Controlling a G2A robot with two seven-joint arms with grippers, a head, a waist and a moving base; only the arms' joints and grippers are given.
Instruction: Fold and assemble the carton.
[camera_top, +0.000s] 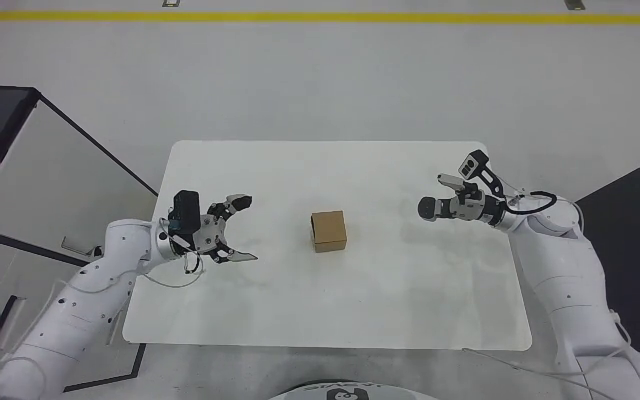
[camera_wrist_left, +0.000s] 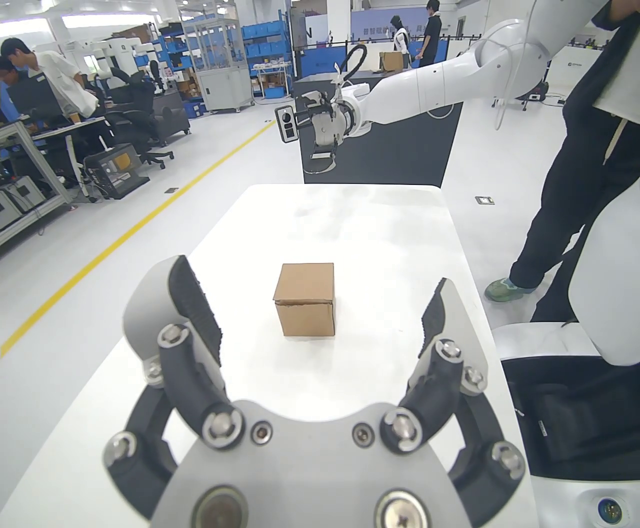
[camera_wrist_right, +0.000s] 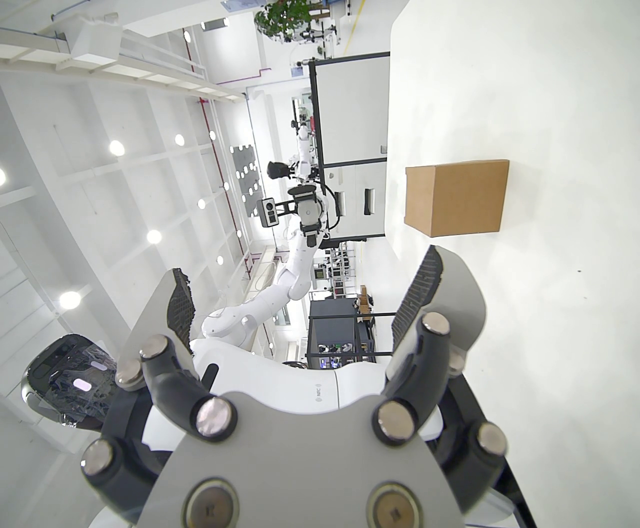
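Two grippers, one carton, one table. The left gripper (camera_top: 244, 230), its two black-padded fingers (camera_wrist_left: 195, 305) spread wide and holding nothing, hovers on the left of the single brown carton (camera_top: 328, 230), well apart from it and aimed at it. The carton stands closed and square near the middle of the white table (camera_top: 400, 300), free of both arms. On the carton's right, also well apart, the right gripper (camera_top: 428, 208) is likewise released and empty. It is rolled onto its side, and its fingers (camera_wrist_right: 425, 285) are parted in its own wrist view. The left wrist view gives the carton's flap side, where a tucked lid edge runs along the top of the facing wall with a thin gap at one corner. The right wrist view presents two plain, smooth walls, and the top view the flat closed lid. From the left wrist, the right gripper hangs beyond the carton above the table's far end; from the right wrist, the left gripper appears beyond the carton in turn. Farther beyond the carton, past the table's edge, one yellow line (camera_top: 320, 16) crosses the pale floor.
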